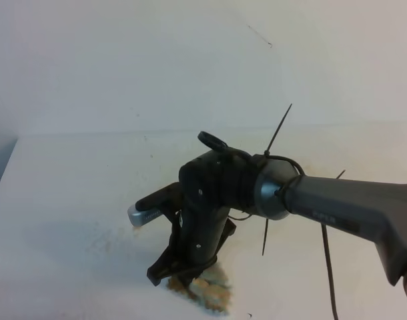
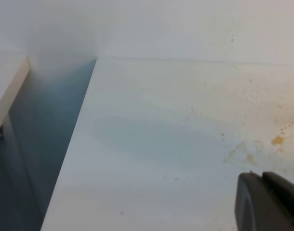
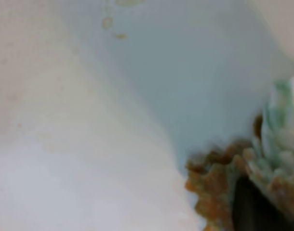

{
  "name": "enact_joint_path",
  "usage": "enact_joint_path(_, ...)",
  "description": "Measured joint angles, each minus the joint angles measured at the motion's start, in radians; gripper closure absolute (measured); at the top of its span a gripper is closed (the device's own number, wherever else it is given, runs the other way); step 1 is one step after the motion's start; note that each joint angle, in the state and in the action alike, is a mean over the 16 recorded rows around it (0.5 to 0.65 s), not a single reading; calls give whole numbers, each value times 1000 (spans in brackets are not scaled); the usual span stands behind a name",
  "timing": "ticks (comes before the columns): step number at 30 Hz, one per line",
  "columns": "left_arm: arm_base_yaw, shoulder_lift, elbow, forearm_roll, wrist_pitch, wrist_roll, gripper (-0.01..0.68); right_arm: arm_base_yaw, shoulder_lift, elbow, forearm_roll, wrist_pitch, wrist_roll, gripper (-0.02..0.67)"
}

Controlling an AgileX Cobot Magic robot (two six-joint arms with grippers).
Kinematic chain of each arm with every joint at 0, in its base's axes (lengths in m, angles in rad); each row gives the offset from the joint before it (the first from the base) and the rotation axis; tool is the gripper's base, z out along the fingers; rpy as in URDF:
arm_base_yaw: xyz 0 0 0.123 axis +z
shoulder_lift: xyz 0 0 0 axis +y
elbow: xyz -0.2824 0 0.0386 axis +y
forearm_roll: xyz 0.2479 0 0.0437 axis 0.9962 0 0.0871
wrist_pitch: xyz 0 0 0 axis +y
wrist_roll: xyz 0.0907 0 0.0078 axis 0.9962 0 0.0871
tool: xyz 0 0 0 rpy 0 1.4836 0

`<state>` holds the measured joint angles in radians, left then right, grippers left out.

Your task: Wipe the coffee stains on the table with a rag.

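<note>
My right gripper [image 1: 181,275] points down at the near middle of the white table [image 1: 70,187] and is shut on the rag [image 1: 207,292]. The rag is tan cloth with pale green streaks and is pressed on the tabletop. Up close, the rag [image 3: 277,144] is soaked brown along its lower folds, next to a dark finger [image 3: 248,207]. The coffee stains do not show as a blotch. I see only faint brownish smears [image 2: 243,151] and a small amber drop [image 2: 278,140]. My left gripper [image 2: 263,202] sits low at the right of its view, its dark fingers together and holding nothing.
The table's left edge [image 2: 86,106] drops into a bluish gap, with another white surface [image 2: 9,86] beyond it. The right arm [image 1: 350,207] stretches in from the right, black cable ties sticking out of it. A white wall stands behind the table.
</note>
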<state>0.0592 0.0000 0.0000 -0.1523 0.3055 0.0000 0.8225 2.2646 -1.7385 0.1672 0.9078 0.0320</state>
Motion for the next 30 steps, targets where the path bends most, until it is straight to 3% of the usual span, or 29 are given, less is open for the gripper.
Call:
enact_joint_path(11, 0, 0, 0, 0, 0, 0, 673, -94, 0, -2, -40, 44, 27, 617)
enact_joint_path(30, 0, 0, 0, 0, 0, 0, 673, -403, 1, -2, -44, 69, -51, 617)
